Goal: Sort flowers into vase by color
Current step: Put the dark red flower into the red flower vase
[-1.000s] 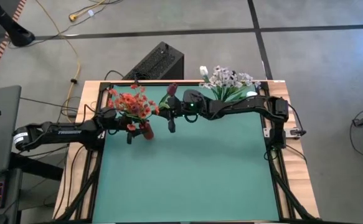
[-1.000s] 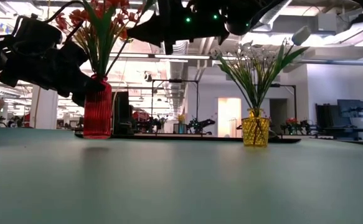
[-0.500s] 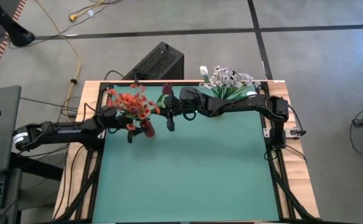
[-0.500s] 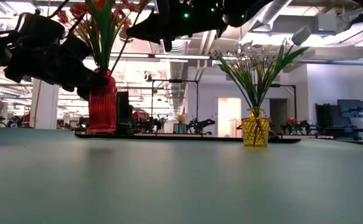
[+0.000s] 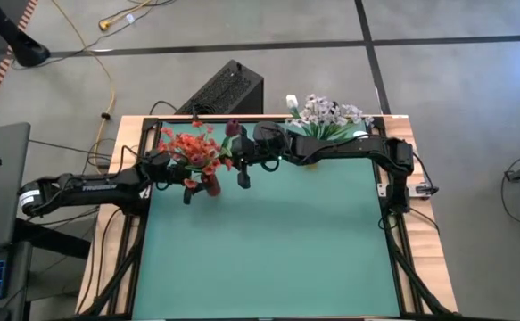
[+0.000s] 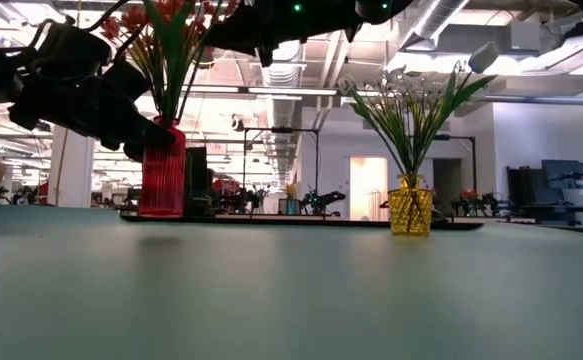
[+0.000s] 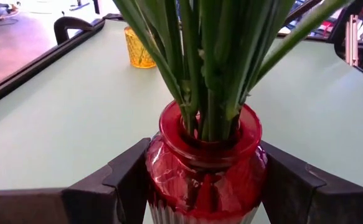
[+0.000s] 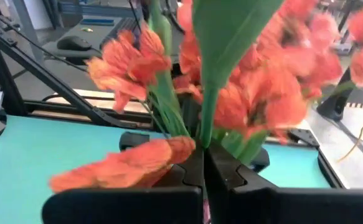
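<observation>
Your left gripper (image 7: 203,186) holds the red vase (image 7: 204,163) steady at the table's far left; your right gripper (image 5: 242,152), closed on a dark pink bud (image 5: 234,128), must lower its stem among the orange-red flowers (image 5: 191,148).

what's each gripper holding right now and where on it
The left gripper clasps the red vase just under its rim. The right gripper is shut on a flower stem, partway up the stem.
</observation>
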Controlling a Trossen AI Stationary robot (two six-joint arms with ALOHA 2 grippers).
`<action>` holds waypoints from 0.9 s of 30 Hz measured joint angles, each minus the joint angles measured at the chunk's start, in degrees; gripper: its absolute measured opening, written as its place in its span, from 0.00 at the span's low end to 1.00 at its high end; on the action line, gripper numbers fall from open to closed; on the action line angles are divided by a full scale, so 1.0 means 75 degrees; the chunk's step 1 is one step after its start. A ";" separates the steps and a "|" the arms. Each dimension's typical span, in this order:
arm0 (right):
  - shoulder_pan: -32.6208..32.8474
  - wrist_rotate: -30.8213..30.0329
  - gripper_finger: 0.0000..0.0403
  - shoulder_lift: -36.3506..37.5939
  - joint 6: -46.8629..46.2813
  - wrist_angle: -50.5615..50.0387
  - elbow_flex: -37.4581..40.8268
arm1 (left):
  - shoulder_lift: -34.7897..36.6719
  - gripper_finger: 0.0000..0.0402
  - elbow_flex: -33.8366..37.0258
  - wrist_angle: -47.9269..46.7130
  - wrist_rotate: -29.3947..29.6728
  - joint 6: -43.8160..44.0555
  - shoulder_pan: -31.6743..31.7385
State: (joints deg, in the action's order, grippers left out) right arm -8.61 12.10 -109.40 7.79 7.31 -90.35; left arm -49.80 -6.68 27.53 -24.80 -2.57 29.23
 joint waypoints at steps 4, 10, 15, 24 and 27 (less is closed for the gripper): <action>0.0022 0.0003 0.06 0.0000 0.0115 -0.0019 -0.0074 | 0.0000 0.56 0.0000 -0.0020 -0.0003 0.0003 0.0000; 0.0013 0.0000 0.06 0.0000 0.0114 -0.0041 -0.0122 | 0.0000 0.56 0.0001 -0.0032 -0.0003 0.0012 0.0000; 0.0037 -0.0041 0.06 -0.0043 0.0172 -0.0181 -0.0122 | 0.0000 0.56 0.0002 -0.0009 -0.0046 0.0106 0.0000; 0.0273 -0.0118 0.06 -0.0070 0.0960 -0.0160 -0.0119 | 0.0000 0.56 0.0003 0.0023 0.0006 0.0547 0.0000; 0.0346 -0.0117 0.06 -0.0070 0.1174 -0.0066 -0.0119 | 0.0000 0.56 0.0003 0.0025 0.0007 0.0575 -0.0001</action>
State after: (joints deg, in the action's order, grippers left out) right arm -6.02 11.22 -109.93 16.60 6.82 -91.24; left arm -49.80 -6.66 27.72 -24.74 1.75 29.23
